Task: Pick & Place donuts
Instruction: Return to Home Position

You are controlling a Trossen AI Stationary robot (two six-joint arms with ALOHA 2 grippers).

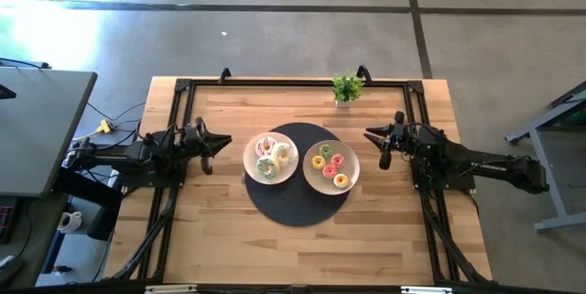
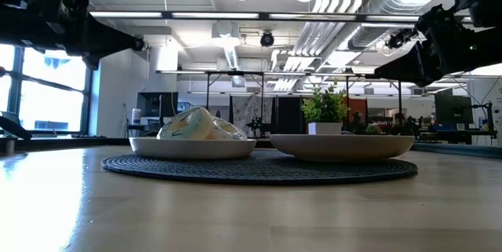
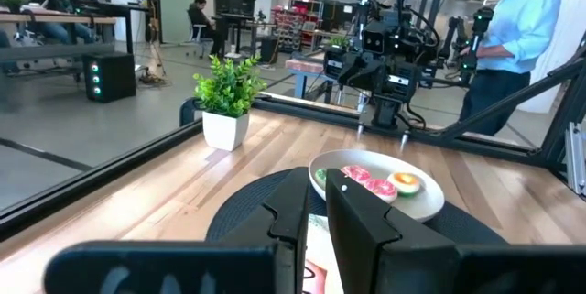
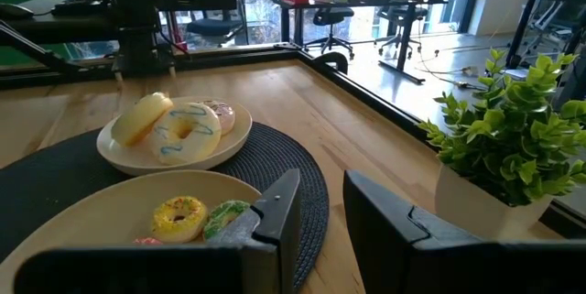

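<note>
Two white plates sit side by side on a round dark mat [image 1: 295,206]. The left plate [image 1: 249,168] holds larger donuts [image 1: 272,156], cream-white with blue-green icing and pink, heaped together [image 4: 179,129]. The right plate [image 1: 311,180] holds several small donuts [image 1: 330,166], green, yellow, pink and red, lying flat [image 3: 377,182]. My left gripper [image 1: 227,144] hovers left of the mat, pointing at the left plate, open by a narrow gap [image 3: 317,191]. My right gripper [image 1: 369,135] hovers right of the mat, beside the right plate, mostly shut.
A small potted plant [image 1: 346,89] stands near the table's far edge, behind the right plate. A black frame [image 1: 275,82] runs along the far and side edges. Bare wood lies on the near half of the table [image 1: 293,253]. People show in the room beyond [image 3: 513,28].
</note>
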